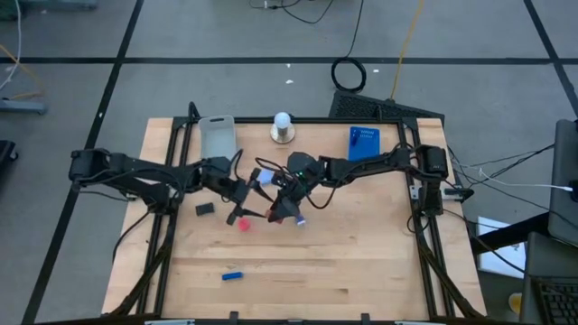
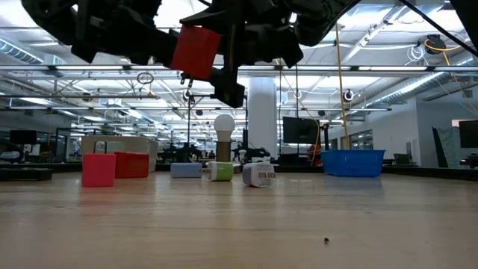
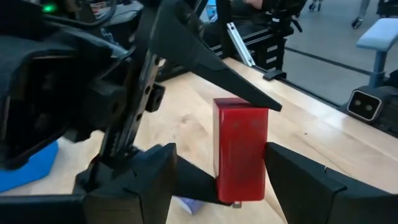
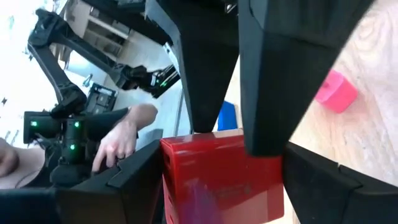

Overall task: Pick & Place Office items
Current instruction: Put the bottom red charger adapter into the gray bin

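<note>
A red block [image 2: 196,51] hangs high above the table between both grippers, which meet mid-table. My left gripper [image 3: 241,190] reaches in from the table's left and is still part open around the block [image 3: 241,149]. My right gripper [image 4: 221,186] comes from the right and is shut on the block [image 4: 221,180]. In the high view the arms hide it. Resting on the table are a pink block [image 1: 244,223], a black piece [image 1: 205,208], a blue stick [image 1: 233,275] and a purple-and-white piece [image 1: 298,219]. The low view also shows a second red block [image 2: 132,164] and a green piece [image 2: 220,171]. My left gripper flanks the red block on two opposite sides near one end [image 3: 261,186], one finger [image 3: 311,186] on each side. The block stands lengthwise out of the fingers, lifted clear of the table. My right gripper pinches the same block across its width at the other end [image 4: 186,186], with its fingers [image 4: 124,186] flanking it. Its fingers cross those of my left gripper, which reach in from the opposite side.
A grey tray [image 1: 217,135] and a blue tray [image 1: 364,143] sit at the far edge, with a white ball on a round base [image 1: 283,126] between them. Bare wood lies along the near half. A person's hand [image 4: 121,140] shows beyond the table.
</note>
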